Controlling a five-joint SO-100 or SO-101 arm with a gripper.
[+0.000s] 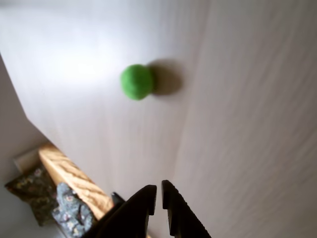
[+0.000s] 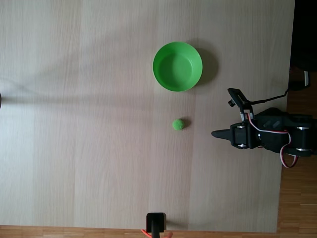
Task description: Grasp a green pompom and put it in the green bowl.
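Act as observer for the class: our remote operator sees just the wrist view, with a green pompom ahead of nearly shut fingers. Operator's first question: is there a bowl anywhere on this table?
Observer: Yes. In the fixed view a green bowl stands on the table, above the green pompom in that picture.
Operator: Anything in the bowl?
Observer: No, its inside looks bare.
Operator: Where is my gripper relative to the pompom?
Observer: The gripper sits to the pompom's right in the fixed view, pointing left, apart from it.
Operator: Do pompom and bowl touch?
Observer: No, bare table lies between them.
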